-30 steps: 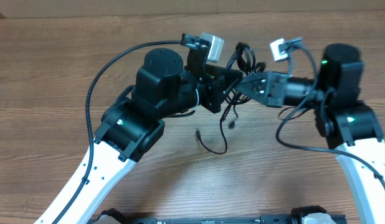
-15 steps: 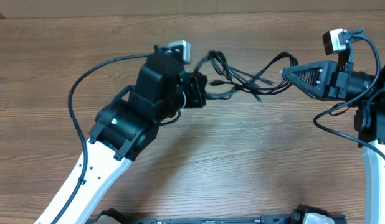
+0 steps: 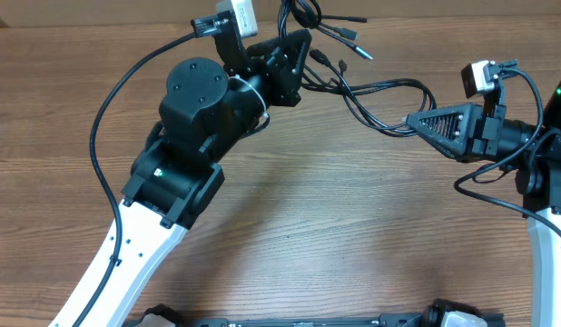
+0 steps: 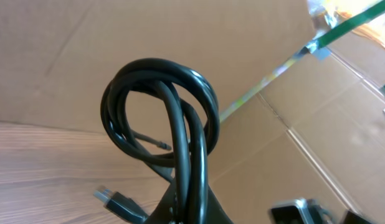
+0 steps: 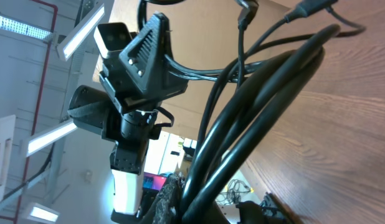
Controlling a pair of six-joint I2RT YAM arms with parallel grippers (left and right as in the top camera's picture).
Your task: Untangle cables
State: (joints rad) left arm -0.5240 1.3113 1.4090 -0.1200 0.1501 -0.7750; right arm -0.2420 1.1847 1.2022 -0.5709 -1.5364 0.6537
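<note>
Wooden table (image 3: 308,227): cables (image 3: 371,91) strung between left end effector (image 3: 294,41), right end effector (image 3: 413,120); both clamped.

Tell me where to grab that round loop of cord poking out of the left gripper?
Probably the loop at its rounded top, coming from beyond the left gripper: it stands clear there, with an open hole one finger could slip through.

No text, label, brand, number or sign is showing legibly in any view; the cables (image 4: 194,155) and the bench (image 3: 353,227) are carrying no readable marking.
</note>
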